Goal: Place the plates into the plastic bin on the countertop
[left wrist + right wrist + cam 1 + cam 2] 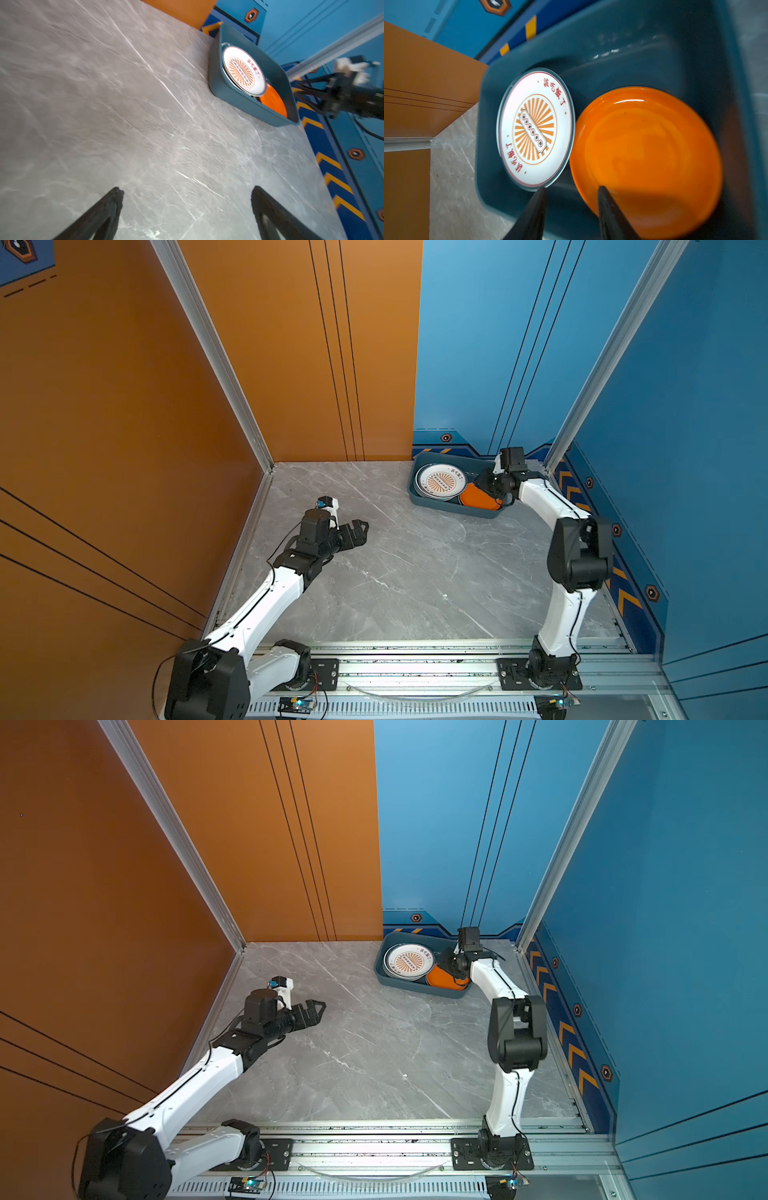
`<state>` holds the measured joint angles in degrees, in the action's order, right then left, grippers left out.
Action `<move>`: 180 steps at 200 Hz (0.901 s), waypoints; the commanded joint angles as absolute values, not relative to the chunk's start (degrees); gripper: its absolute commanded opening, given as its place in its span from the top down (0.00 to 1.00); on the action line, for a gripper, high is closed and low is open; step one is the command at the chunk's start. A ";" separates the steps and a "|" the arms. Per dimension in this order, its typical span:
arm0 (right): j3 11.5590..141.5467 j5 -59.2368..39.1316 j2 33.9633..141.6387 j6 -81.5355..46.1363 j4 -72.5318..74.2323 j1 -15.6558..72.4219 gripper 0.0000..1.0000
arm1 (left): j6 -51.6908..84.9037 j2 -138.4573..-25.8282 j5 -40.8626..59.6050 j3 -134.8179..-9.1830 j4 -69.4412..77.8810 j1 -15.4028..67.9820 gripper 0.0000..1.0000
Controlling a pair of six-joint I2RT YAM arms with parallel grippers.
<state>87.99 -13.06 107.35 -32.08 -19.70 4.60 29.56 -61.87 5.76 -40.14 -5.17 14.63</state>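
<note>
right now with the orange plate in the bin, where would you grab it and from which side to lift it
Pinch the orange plate by its rim on the side facing the sunburst plate, from above with the right gripper. It is shallow, so only the rim offers a hold; that edge seems raised off the plastic bin floor, and the open fingers straddle it.

Stack (431, 496) under sunburst plate (441, 482) mostly hidden; orange plate (478, 498) partly behind right pincer (572, 187).
</note>
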 commanded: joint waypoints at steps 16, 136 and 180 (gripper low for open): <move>78.12 -1.16 89.33 -22.16 -20.60 7.00 0.49 | 21.96 -54.27 -10.32 -33.86 -3.13 12.84 0.02; 19.21 14.36 60.39 -8.63 25.54 1.43 0.31 | 4.73 -73.91 -17.37 -15.74 46.73 4.68 0.02; 15.57 10.41 74.10 -9.78 47.63 -1.76 0.23 | 0.13 -76.56 -9.89 -17.90 46.76 2.72 0.02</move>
<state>16.67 12.03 70.00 -10.68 28.03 -0.78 3.84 -75.59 -15.40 -16.32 41.21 4.05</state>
